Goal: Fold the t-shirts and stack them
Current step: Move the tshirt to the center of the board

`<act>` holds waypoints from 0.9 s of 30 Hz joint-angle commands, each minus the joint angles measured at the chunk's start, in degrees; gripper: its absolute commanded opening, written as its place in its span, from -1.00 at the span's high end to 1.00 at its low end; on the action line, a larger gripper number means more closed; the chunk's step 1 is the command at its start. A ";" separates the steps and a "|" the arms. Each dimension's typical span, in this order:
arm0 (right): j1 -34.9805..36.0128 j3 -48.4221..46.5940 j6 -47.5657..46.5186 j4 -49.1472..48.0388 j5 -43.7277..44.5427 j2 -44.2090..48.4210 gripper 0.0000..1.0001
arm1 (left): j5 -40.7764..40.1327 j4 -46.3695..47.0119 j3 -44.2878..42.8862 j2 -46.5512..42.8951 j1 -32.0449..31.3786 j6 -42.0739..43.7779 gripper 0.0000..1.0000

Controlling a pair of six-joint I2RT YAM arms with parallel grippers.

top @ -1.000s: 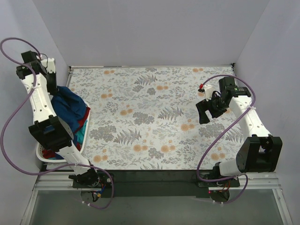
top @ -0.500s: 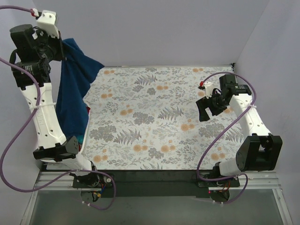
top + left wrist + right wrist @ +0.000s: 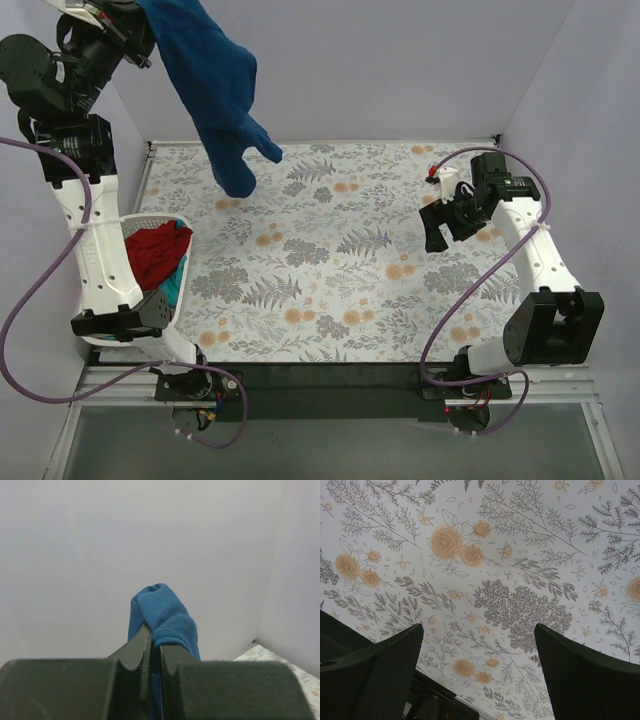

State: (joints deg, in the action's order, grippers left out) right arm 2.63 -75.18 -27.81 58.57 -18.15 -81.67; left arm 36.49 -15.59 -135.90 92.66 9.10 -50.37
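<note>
Cover: I see the floral table cover (image 3: 380,300) lying flat across the whole work area. In the right wrist view its grey ferns and orange blooms (image 3: 520,555) fill the frame.

Blue shirt: I have the blue shirt (image 3: 215,90) lifted high over the far left corner of the table. It hangs bunched from the left gripper, trailing down and to the right. Its lowest folds dangle above the cover's far left part; I cannot tell whether they touch it.

Basket: the white basket (image 3: 160,216) sits at the table's left edge, beside the left arm.

Red shirt: the red shirt (image 3: 155,250) lies crumpled inside the basket, on top.

Teal shirt: a strip of teal shirt (image 3: 176,288) shows at the basket's near right side, under the red one.

Left gripper: the left gripper (image 3: 130,25) is raised near the top left corner. In its wrist view the fingers (image 3: 154,640) are pressed together on a fold of the blue shirt (image 3: 167,617), which bulges out just past the tips.

Right gripper: the right gripper (image 3: 440,225) hovers over the cover's right side, well apart from the shirts. Its wrist view shows the fingers (image 3: 479,630) spread wide, holding nothing.
</note>
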 commanded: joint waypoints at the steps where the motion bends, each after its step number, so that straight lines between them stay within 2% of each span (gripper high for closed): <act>1: -0.35 -3.39 0.74 0.06 -0.30 1.43 -0.97 | 5.25 10.41 0.45 1.64 -4.07 -8.52 1.00; 8: -0.70 -4.10 1.80 0.06 -1.44 0.19 -0.97 | 6.74 11.90 5.54 2.70 -12.26 -9.39 1.00; 13: -0.70 -4.10 2.15 -0.03 -2.50 -0.60 -0.97 | 8.25 12.52 14.68 0.33 -17.96 -10.10 1.00; 17: -0.79 -4.10 2.15 -0.03 -3.20 -1.12 -0.97 | 8.24 14.10 18.56 -0.20 -19.91 -14.30 1.00; 20: -0.79 -3.93 2.15 -0.21 -4.26 -0.95 -0.97 | 11.49 14.01 22.76 -2.03 -20.00 -16.78 1.00; 21: -0.79 -3.58 2.06 -0.12 -4.52 -0.77 -0.97 | 14.11 13.66 28.44 -3.70 -19.91 -16.00 0.89; 22: -0.79 -3.31 1.71 -0.12 -4.96 -0.60 -0.97 | 15.09 12.62 31.63 -5.37 -19.91 -12.07 0.57; 24: -0.79 -2.78 1.27 -0.12 -5.49 0.28 -0.97 | 15.20 5.78 41.09 -11.06 -19.91 -4.96 -0.25; 25: -0.79 -2.35 1.01 -0.12 -5.84 0.63 -0.97 | 13.71 2.45 44.11 -12.58 -19.91 -1.43 -0.81; 27: -0.79 -1.90 0.57 -0.21 -6.45 1.42 -0.97 | 9.93 -6.79 50.86 -16.44 -19.48 6.93 -0.83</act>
State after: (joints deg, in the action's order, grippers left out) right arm 2.22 -77.06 -26.17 58.54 -22.06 -82.78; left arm 48.40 -10.96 -91.74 83.59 -10.72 -56.01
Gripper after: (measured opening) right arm 0.984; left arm 0.899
